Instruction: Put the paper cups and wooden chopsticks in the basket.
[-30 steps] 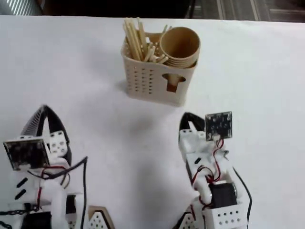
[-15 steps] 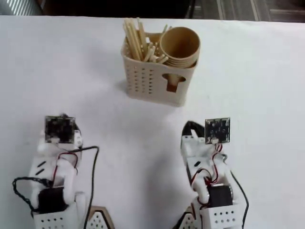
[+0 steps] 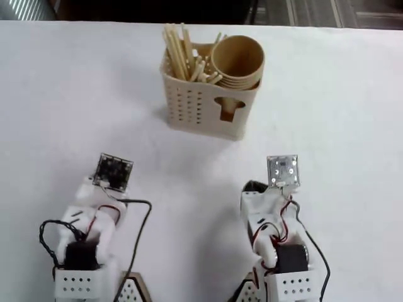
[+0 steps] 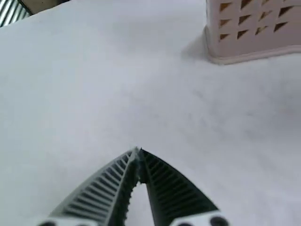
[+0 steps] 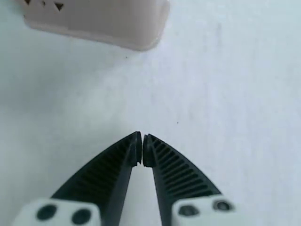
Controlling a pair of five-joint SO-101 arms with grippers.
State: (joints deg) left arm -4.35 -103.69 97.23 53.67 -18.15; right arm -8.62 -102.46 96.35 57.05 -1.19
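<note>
The basket point(image 3: 211, 104) stands upright toward the far side of the white tabletop point(image 3: 75, 94), between the two arms' lines and well beyond both. Inside it, the paper cups point(image 3: 238, 60) sit nested in one stack with the mouth facing up, filling the right part of the basket; how many cups there are is hard to tell from above, perhaps three or four. The wooden chopsticks point(image 3: 179, 50) stand as a loose bundle in the left part, leaning against the stack, their ends poking above the rim.

The left arm point(image 3: 88, 233) is drawn in at the near edge of the tabletop. Its left claw point(image 4: 139, 155) has both ribbed fingers pressed together at the tips and grips nothing; it points over bare white surface, with the basket point(image 4: 254, 28) well apart from it, farther on and off to one side.

The right arm point(image 3: 277, 239) is likewise low at the near edge. The right claw point(image 5: 142, 141) is closed, a hairline slit between its tips, and empty. The basket's base point(image 5: 99, 19) lies ahead of it, apart from the tips, with plain tabletop between.
</note>
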